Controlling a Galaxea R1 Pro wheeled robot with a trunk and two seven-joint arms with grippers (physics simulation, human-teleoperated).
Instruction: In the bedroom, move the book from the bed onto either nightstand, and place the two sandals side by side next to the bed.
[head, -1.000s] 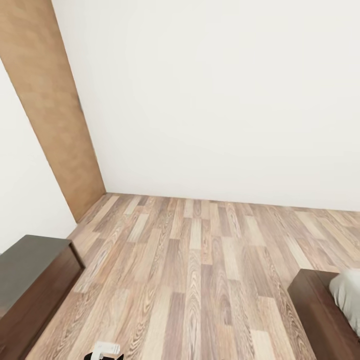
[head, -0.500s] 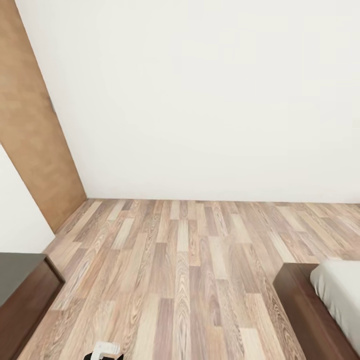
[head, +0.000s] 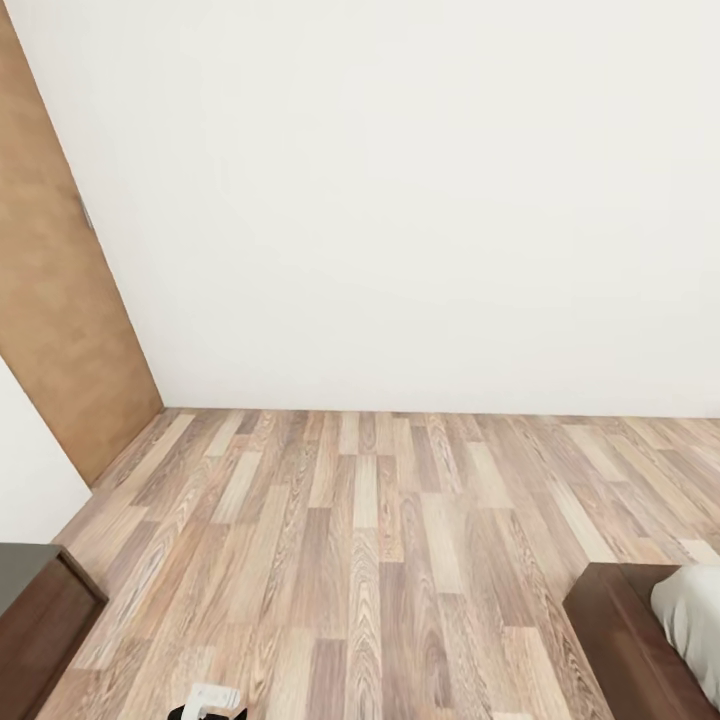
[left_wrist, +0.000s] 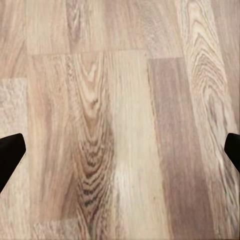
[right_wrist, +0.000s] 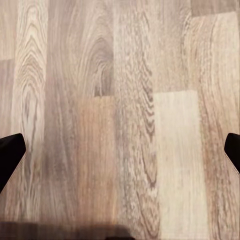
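Left pincer (left_wrist: 120, 150): your fingers sit wide apart at the frame's edges, nothing between them, bare floor (left_wrist: 120, 100) beneath.
Right pincer (right_wrist: 120, 150): also spread, nothing held, above the planks.
Head view: you get the room that both wrist cameras lack.
Bed (head: 620, 630): its dark frame corner and pale mattress (head: 692, 625) lie at 4 o'clock.
Around: brown door (head: 60, 330) at 9 o'clock, dark bench (head: 40, 620) at 8 o'clock, white wall (head: 400, 200) at 12 o'clock.

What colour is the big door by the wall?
The door is plain light brown wood, best seen in the head view, at its left side.
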